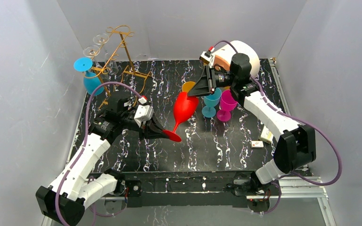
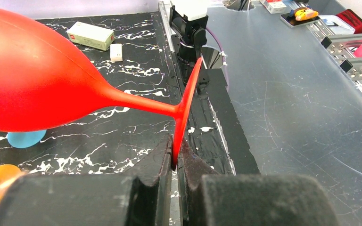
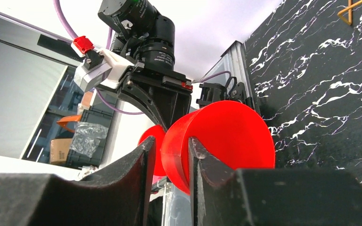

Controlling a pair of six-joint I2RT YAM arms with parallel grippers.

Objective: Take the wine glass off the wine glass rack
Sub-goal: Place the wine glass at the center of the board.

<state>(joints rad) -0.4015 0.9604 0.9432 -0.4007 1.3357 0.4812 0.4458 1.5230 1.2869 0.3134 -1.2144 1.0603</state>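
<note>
While the left gripper (image 2: pixel 175 151) pinches the foot of the red wine glass (image 1: pixel 183 109) edge-on, the right gripper (image 3: pixel 172 155) is still part open around its rim. The glass hangs tilted between them over the table (image 1: pixel 136 153), well apart from the wine glass rack (image 1: pixel 128 56) at the far left.

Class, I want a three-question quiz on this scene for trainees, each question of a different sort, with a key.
1. True or false: the left end effector grips the red wine glass by its foot.
2. Which part of the red wine glass does the right end effector have between its open fingers? A) stem B) bowl rim C) foot
3. Fill in: the coloured glass hanging on the wine glass rack is ____.

Key: 1 true; 2 B; 3 blue.
</note>
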